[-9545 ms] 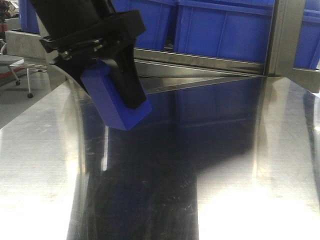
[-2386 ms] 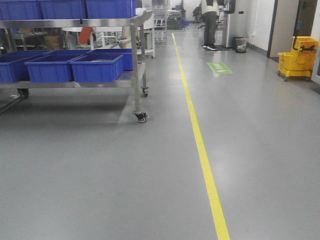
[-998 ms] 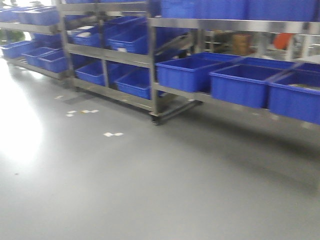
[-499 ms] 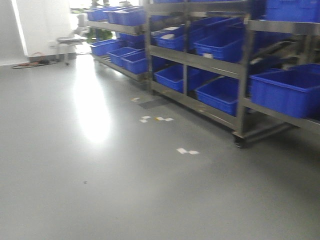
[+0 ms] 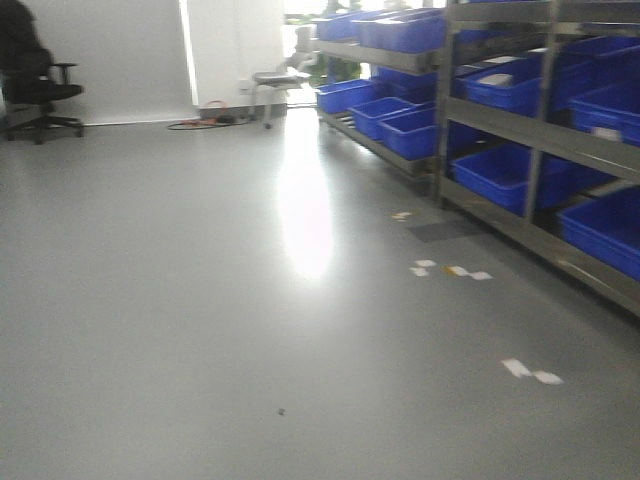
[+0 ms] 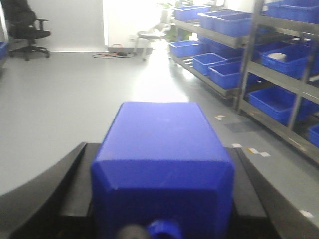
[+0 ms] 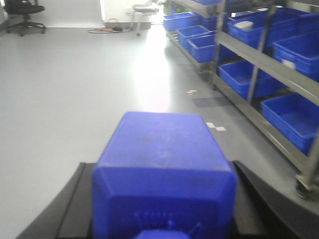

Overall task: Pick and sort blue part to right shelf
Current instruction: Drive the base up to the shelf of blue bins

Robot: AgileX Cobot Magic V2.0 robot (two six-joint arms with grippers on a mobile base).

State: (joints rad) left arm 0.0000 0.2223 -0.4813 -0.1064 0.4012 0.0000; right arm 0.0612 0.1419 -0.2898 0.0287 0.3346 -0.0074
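Right wrist view: the right gripper is clamped on the blue part, a solid blue, bottle-shaped rectangular block with sloped shoulders. One black finger presses each side, and the part's wide cap sits at the lower frame edge, pointing toward the camera. Left wrist view: the left gripper likewise grips a second blue block between its black fingers; only a small knob shows at this block's near end. Both blocks are carried above the smooth grey floor. Front view: neither gripper nor block appears. Steel shelving racks run along the right side, loaded on several levels with blue plastic bins. White tape scraps lie on the floor beside the racks, and a black office chair stands at far left near the white wall.
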